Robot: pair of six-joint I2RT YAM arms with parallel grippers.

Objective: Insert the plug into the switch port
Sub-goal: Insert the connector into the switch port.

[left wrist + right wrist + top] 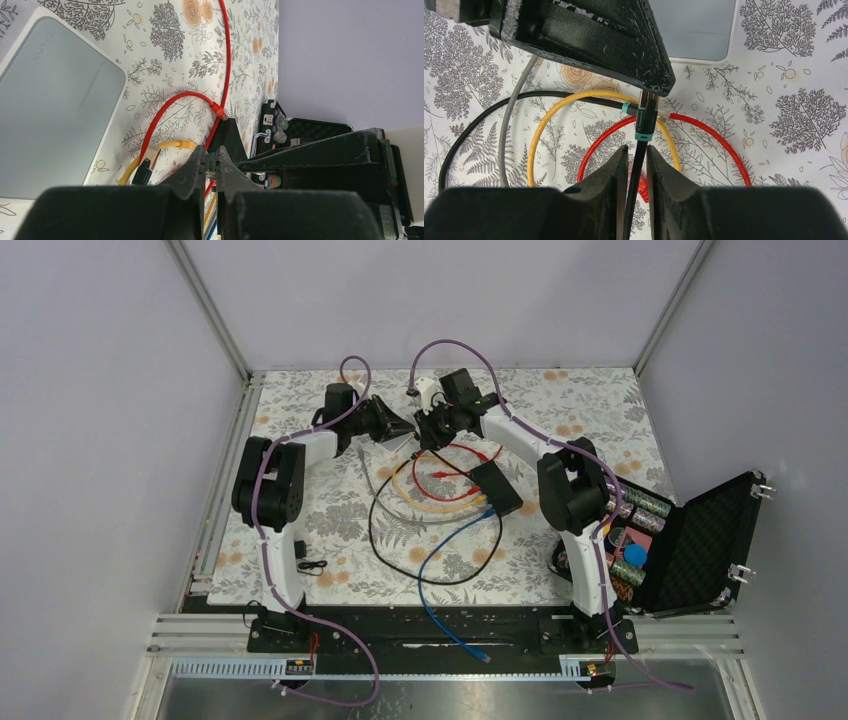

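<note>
A regrasp seems in hand: the left gripper [211, 160] pinches the plug [646, 120], and the right gripper [636, 152] is narrow around the black cable [641, 145] behind it, well apart from the switch [497, 488], past its far end. Next the plug needs aligning with the switch. Only the top view shows this gap, only the right wrist view both grippers

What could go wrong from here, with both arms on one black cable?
1. The left fingers pinch the plug at its tip, while the right fingers loosely surround the black cable just behind it; any pull between the arms could make the plug slip or bend.
2. That cable crosses the yellow cable and the red cable, and may drag them.
</note>
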